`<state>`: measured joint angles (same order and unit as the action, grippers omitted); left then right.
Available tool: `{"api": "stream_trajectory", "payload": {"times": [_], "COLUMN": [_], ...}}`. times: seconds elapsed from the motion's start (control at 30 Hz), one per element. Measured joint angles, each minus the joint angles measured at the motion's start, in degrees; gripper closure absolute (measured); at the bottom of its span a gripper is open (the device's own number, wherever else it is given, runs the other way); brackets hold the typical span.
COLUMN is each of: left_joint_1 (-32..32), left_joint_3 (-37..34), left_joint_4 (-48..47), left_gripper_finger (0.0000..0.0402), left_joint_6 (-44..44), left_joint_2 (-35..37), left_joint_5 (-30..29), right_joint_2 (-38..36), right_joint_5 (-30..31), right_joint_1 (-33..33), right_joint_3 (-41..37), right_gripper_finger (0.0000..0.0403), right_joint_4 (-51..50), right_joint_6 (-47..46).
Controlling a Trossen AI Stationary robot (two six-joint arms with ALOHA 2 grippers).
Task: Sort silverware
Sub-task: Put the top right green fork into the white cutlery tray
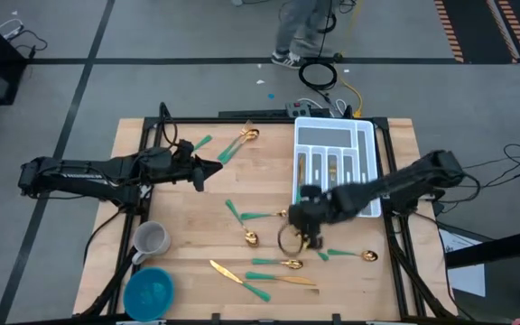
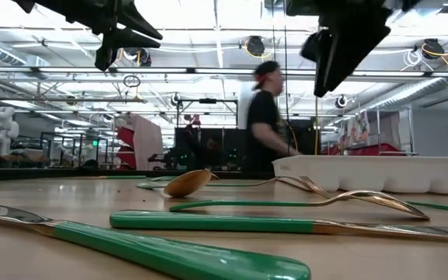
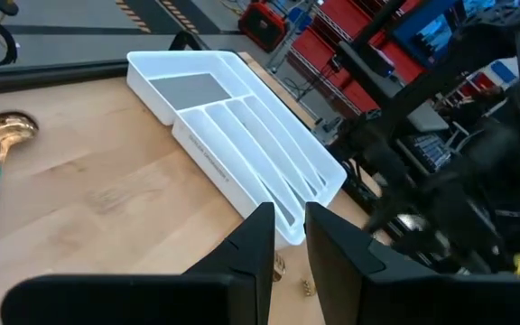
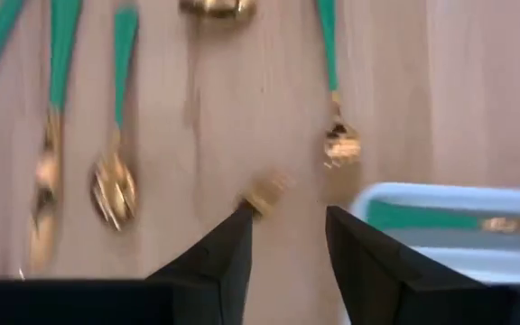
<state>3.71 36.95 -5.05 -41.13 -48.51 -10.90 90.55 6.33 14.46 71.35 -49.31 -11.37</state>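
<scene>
The silverware has gold heads and green handles. Three pieces (image 1: 245,138) lie at the far side of the table, and several more (image 1: 262,217) lie scattered across the middle and near part. A few pieces (image 1: 317,168) lie in the white tray (image 1: 366,135). My right gripper (image 4: 287,219) hangs open above the table beside the tray's near left corner, over loose pieces (image 4: 114,185), with nothing between its fingers. My left gripper (image 3: 287,236) hovers at the left, high above the wood, pointing toward the tray (image 3: 242,135). Its fingers stand a narrow gap apart and hold nothing.
A grey mug (image 1: 152,239) and a blue bowl (image 1: 150,291) stand at the near left corner. A spoon (image 1: 346,255) lies near the right edge. A person walks in the room beyond the table's far edge (image 2: 264,124). Bare wood lies between the left gripper and the tray.
</scene>
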Motion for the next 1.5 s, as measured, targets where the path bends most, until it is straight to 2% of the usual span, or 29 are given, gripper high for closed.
{"api": "stream_trajectory", "payload": {"times": [0.17, 0.27, 0.4, 0.67, 1.07, 1.17, 1.27, 1.43, 1.5], "left_joint_1": [0.0, 0.0, 0.0, 0.0, 0.0, 0.0, 0.0, 0.0, 0.0], "left_joint_3": [0.0, 0.0, 0.0, 0.0, 0.0, 0.0, 0.0, 0.0, 0.0], "left_joint_4": [-0.4, -0.6, -1.4, -1.7, -2.0, -2.0, -2.2, -3.7, -4.4], "left_gripper_finger": [0.0329, 0.0329, 0.0329, 0.0329, 0.0329, 0.0329, 0.0329, 0.0329, 0.0329], "left_joint_6": [0.0, 0.0, -0.1, -0.1, -0.2, -0.1, -0.1, -0.1, -0.1], "left_joint_2": [0.0, 0.0, 0.0, 0.0, 0.0, 0.0, 0.0, 0.0, 0.0], "left_joint_5": [-0.1, -0.2, -0.2, -0.7, -1.3, -1.3, -1.3, -1.3, -1.3], "right_joint_2": [0.9, 4.1, 8.6, 15.4, 20.4, 21.8, 22.7, 22.3, 22.2], "right_joint_5": [-11.5, -17.3, -23.3, -24.9, -26.4, -28.5, -29.0, -29.9, -30.1], "right_joint_1": [-9.8, -13.5, -15.1, -14.0, -13.6, -13.6, -13.5, -13.6, -13.6], "right_joint_3": [0.0, 0.0, 0.0, 0.0, 0.1, 0.1, 0.2, 0.2, 0.1], "right_gripper_finger": [0.0266, 0.0266, 0.0266, 0.0266, 0.0266, 0.0268, 0.0292, 0.0385, 0.039], "right_joint_4": [0.6, 2.9, 3.2, 6.0, 9.4, 9.8, 10.0, 8.7, 7.7], "right_joint_6": [18.9, 25.2, 31.7, 35.6, 37.8, 38.7, 39.7, 40.4, 40.3]}}
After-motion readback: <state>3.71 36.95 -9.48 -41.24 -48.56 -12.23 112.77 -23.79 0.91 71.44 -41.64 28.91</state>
